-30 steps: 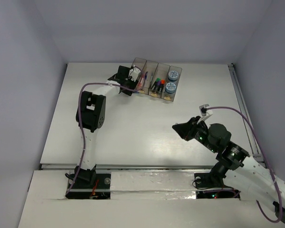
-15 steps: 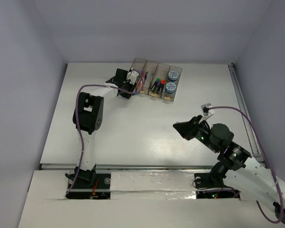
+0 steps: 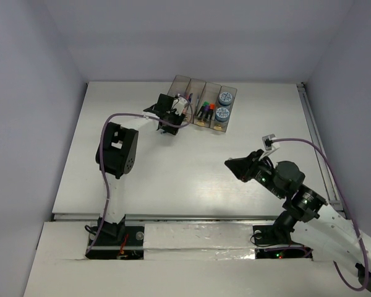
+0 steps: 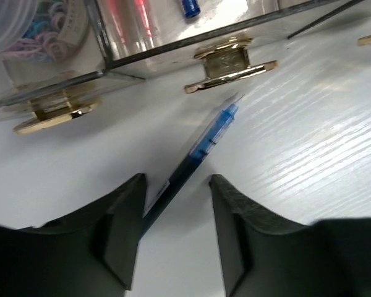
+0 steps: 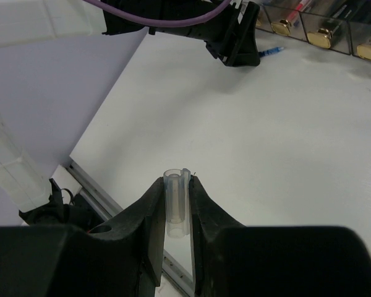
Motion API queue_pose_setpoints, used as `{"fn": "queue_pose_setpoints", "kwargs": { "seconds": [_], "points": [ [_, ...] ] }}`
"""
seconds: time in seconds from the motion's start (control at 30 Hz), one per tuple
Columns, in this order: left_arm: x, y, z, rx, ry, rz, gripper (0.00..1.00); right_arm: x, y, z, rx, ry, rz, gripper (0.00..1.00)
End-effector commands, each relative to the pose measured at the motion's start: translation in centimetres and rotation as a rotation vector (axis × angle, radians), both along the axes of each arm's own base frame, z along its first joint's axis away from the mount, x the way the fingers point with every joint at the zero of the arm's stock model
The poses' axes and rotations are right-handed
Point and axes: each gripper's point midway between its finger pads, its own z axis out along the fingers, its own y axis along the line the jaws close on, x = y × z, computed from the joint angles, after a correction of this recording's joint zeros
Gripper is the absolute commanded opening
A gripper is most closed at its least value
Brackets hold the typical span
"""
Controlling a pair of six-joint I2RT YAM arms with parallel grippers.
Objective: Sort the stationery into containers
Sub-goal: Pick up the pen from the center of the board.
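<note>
Blue pen is seen lying flat on the counter, just on the near side of the bins. Its tip is aimed at a tan end piece, close but not touching. Not binned yet.

Left hand is set over the pen, fingers wide apart, with the pen running between them. Nothing is gripped. The pen lies nearer one finger; contact can't be confirmed.

Already sorted, judged from the top view:
- Two blue-grey rolls are in the rightmost bin.
- Highlighters are in the next bin to the left.
- Pink pens are seen through the wall of the bin right behind that end piece, so that bin is taken as the pen's target.

Right hand is parked well apart, at the near right of the counter. It is closed down on a small clear tube, possibly a pen cap, not confirmed.

Remaining, as estimated:
- Pen to be grasped, lifted over the end piece and dropped in with the pink pens.
- Clear tube to be dealt with.

No other loose stationery is made out. Task is judged nearly done.
</note>
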Motion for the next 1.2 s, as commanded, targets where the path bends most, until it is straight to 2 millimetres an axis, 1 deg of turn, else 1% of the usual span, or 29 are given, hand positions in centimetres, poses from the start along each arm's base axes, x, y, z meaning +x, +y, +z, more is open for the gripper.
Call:
{"fn": "queue_pose_setpoints", "kwargs": {
  "seconds": [0.0, 0.1, 0.17, 0.2, 0.23, 0.3, 0.37, 0.4, 0.43, 0.47, 0.5, 0.53, 0.57, 0.6, 0.63, 0.7, 0.73, 0.77, 0.8, 0.83, 0.9, 0.93, 0.97, 1.0, 1.03, 1.07, 1.1, 1.13, 1.17],
  "points": [
    [-1.9, 0.2, -1.1, 0.028, 0.064, 0.027, 0.39, 0.2, 0.5, 1.9, 0.054, -0.046, 0.012, 0.0],
    [-1.8, 0.4, -1.6, 0.037, 0.066, 0.045, 0.2, 0.3, 0.5, 1.7, 0.054, -0.042, 0.009, 0.0],
    [-1.9, 0.1, -1.5, 0.035, 0.059, 0.048, 0.12, 0.4, 0.6, 1.6, 0.053, -0.037, 0.009, 0.0],
    [-2.1, 0.3, -1.9, 0.042, 0.062, 0.056, 0.03, 0.4, 0.6, 1.6, 0.053, -0.035, 0.008, 0.0],
    [-1.9, 0.4, -1.6, 0.038, 0.05, 0.074, 0.0, 0.4, 0.6, 1.5, 0.052, -0.034, 0.005, 0.0],
    [-2.6, 0.5, -1.7, 0.041, 0.052, 0.089, 0.0, 0.7, 0.7, 2.3, 0.074, -0.052, -0.001, 0.0],
    [-2.5, 0.4, -0.4, 0.005, 0.024, 0.123, 0.0, 0.9, 0.6, 2.6, 0.079, -0.056, -0.012, 0.0],
    [-3.5, 0.2, -0.9, 0.004, 0.037, 0.122, 0.0, 1.0, 0.6, 2.8, 0.085, -0.062, -0.014, 0.0],
    [-3.2, 0.1, 0.3, -0.019, -0.001, 0.136, 0.0, 1.0, 0.7, 3.0, 0.09, -0.066, -0.016, 0.0],
    [-3.5, -0.1, 0.6, -0.025, -0.01, 0.157, 0.0, 1.1, 0.7, 3.1, 0.09, -0.066, -0.016, 0.0],
    [-4.5, -0.1, 0.0, -0.021, 0.003, 0.163, 0.0, 1.2, 0.8, 3.2, 0.093, -0.068, -0.019, 0.0],
    [-4.2, -0.1, 1.3, -0.05, -0.035, 0.18, 0.0, 1.4, 0.9, 3.3, 0.096, -0.067, -0.022, 0.0],
    [-4.7, -0.5, 1.6, -0.07, -0.037, 0.2, 0.0, 1.5, 1.0, 3.4, 0.097, -0.068, -0.024, 0.0],
    [-5.7, 0.0, 0.9, -0.072, -0.012, 0.222, 0.0, 1.6, 1.0, 3.5, 0.096, -0.067, -0.025, 0.0],
    [-5.9, -1.4, 2.7, -0.121, -0.06, 0.208, 0.0, 1.9, 1.2, 3.3, 0.089, -0.063, -0.03, 0.0],
    [-7.4, -1.5, 2.7, -0.131, -0.057, 0.248, 0.0, 2.3, 1.4, 3.3, 0.098, -0.055, -0.043, 0.0],
    [-7.7, -1.9, 4.4, -0.168, -0.09, 0.25, 0.0, 2.6, 1.5, 3.6, 0.113, -0.053, -0.054, 0.0],
    [-8.7, -2.8, 5.0, -0.183, -0.099, 0.241, 0.0, 3.0, 1.8, 3.4, 0.111, -0.041, -0.059, 0.0],
    [-10.3, -2.9, 4.4, -0.205, -0.078, 0.259, 0.0, 3.3, 2.0, 3.7, 0.127, -0.042, -0.065, 0.0],
    [-10.5, -3.6, 7.3, -0.286, -0.137, 0.252, 0.0, 3.7, 2.0, 3.7, 0.132, -0.037, -0.079, 0.0],
    [-12.3, -5.0, 9.5, -0.388, -0.165, 0.227, 0.0, 4.5, 2.2, 4.3, 0.171, -0.013, -0.105, 0.0],
    [-13.2, -4.8, 11.9, -0.495, -0.208, 0.242, 0.0, 4.7, 2.4, 5.3, 0.212, -0.019, -0.109, 0.0],
    [-13.9, -5.2, 13.2, -0.555, -0.225, 0.234, 0.0, 4.9, 2.5, 5.9, 0.233, -0.026, -0.112, 0.0],
    [-14.8, -4.9, 13.0, -0.594, -0.22, 0.239, 0.0, 5.3, 2.9, 7.0, 0.263, -0.041, -0.115, 0.0],
    [-15.3, -5.3, 16.3, -0.704, -0.261, 0.224, 0.0, 5.8, 3.0, 7.4, 0.279, -0.04, -0.131, 0.0],
    [-16.0, -5.7, 17.4, -0.744, -0.271, 0.201, 0.0, 6.3, 3.3, 7.6, 0.287, -0.041, -0.141, 0.0],
    [-16.7, -5.8, 17.7, -0.769, -0.274, 0.189, 0.0, 7.2, 4.0, 6.8, 0.269, -0.021, -0.148, 0.0],
    [-17.5, -6.2, 20.0, -0.832, -0.309, 0.155, 0.0, 7.9, 4.1, 8.1, 0.292, -0.041, -0.162, 0.0],
    [-17.9, -6.2, 20.8, -0.866, -0.312, 0.145, 0.0, 8.4, 4.5, 8.2, 0.296, -0.038, -0.164, 0.0]
  ]
}}
